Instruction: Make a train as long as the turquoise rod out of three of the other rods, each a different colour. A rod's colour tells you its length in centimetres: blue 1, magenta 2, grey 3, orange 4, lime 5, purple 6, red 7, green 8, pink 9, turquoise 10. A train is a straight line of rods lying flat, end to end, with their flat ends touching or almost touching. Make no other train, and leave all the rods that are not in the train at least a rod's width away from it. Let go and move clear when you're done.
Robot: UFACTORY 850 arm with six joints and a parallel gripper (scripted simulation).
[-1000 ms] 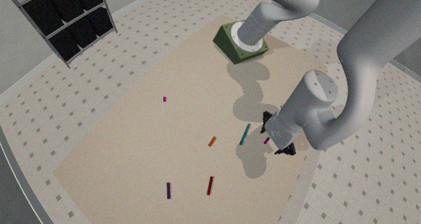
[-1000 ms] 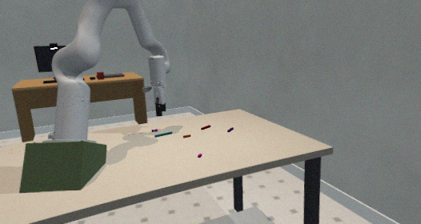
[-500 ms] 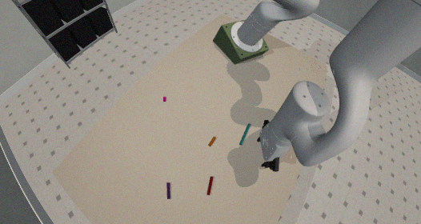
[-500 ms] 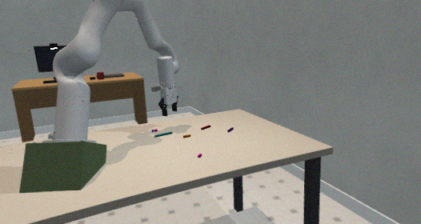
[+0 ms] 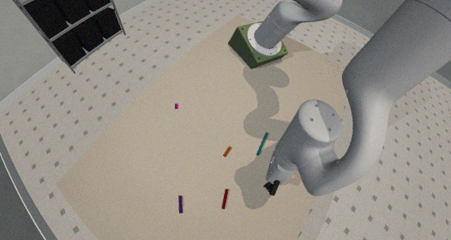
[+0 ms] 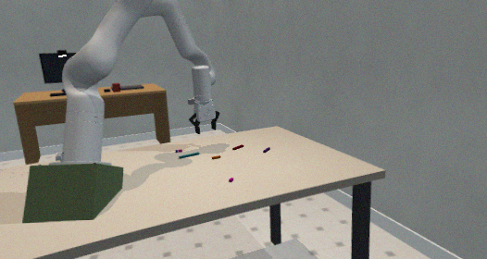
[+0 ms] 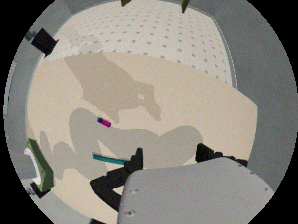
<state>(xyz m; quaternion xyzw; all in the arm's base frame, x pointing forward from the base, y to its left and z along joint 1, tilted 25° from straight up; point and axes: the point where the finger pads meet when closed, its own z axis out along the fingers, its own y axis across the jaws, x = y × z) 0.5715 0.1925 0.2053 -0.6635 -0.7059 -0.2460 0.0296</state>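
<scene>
L to R in the top view, w/ places taken from the claw (image 5: 272, 187) (image 6: 206, 129) (image 7: 169, 152): a short magenta rod (image 5: 176, 106) (image 6: 231, 179) lies well off to the upper L. Next, a purple rod (image 5: 180, 204) (image 6: 267, 150) is well to the L and a bit lower. The dark red rod (image 5: 225, 199) (image 6: 238, 147) is also L and slightly lower, but nearer. A small orange rod (image 5: 227, 151) (image 6: 216, 157) sits upper L, and the long, slim turquoise rod (image 5: 262, 144) (image 6: 189, 155) (image 7: 108, 159) is above the claw, a touch L.

The claw itself is wide open, black fingers spread, nothing held, up above the pale tan surface (image 5: 129, 158) (image 6: 301, 170) (image 7: 200, 100).

In the wrist view, upper L of the claw, a tiny blue rod (image 7: 100, 120) and a second magenta rod (image 7: 106, 123) lie end to end, approx. touching (arm blocks them in the top view). The red one is well apart from that pair, so no full 3-rod train.
</scene>
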